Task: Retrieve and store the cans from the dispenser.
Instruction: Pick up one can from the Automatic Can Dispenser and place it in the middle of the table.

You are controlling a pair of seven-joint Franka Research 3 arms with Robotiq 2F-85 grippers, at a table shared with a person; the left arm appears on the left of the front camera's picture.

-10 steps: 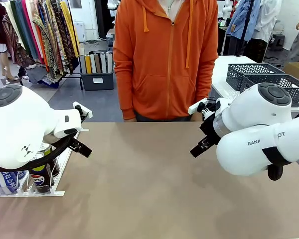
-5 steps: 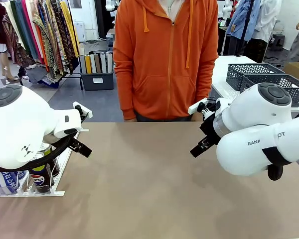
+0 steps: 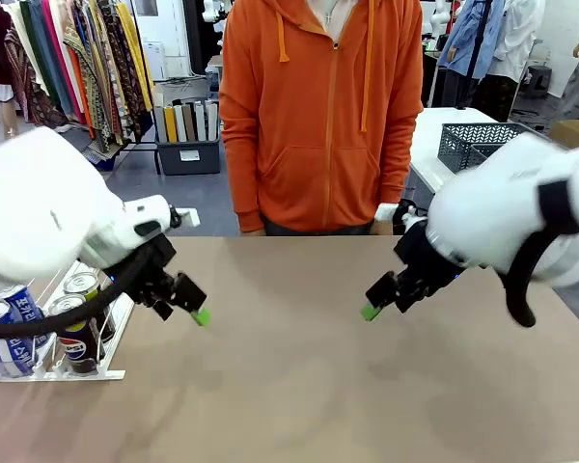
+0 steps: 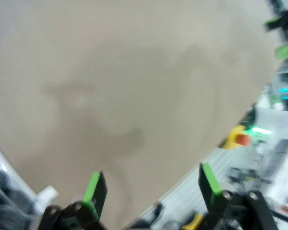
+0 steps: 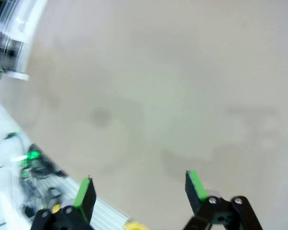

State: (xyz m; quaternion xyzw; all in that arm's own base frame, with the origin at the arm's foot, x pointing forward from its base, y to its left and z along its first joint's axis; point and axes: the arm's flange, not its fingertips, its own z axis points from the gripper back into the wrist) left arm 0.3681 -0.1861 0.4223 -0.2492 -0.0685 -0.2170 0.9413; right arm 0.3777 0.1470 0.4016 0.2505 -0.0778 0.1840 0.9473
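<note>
My left gripper (image 3: 195, 311), open and empty like my right gripper (image 3: 374, 307), sits just right of the upright cans (image 3: 69, 328) in the dispenser (image 3: 53, 374).

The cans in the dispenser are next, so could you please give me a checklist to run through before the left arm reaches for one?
1. Left gripper open and empty: ok.
2. Right gripper open and empty: ok.
3. Cans standing upright in the dispenser: ok.
4. Left gripper lined up with a can: not ok, it hangs over bare table beside the dispenser.
5. Place to store the cans: cannot tell.
</note>
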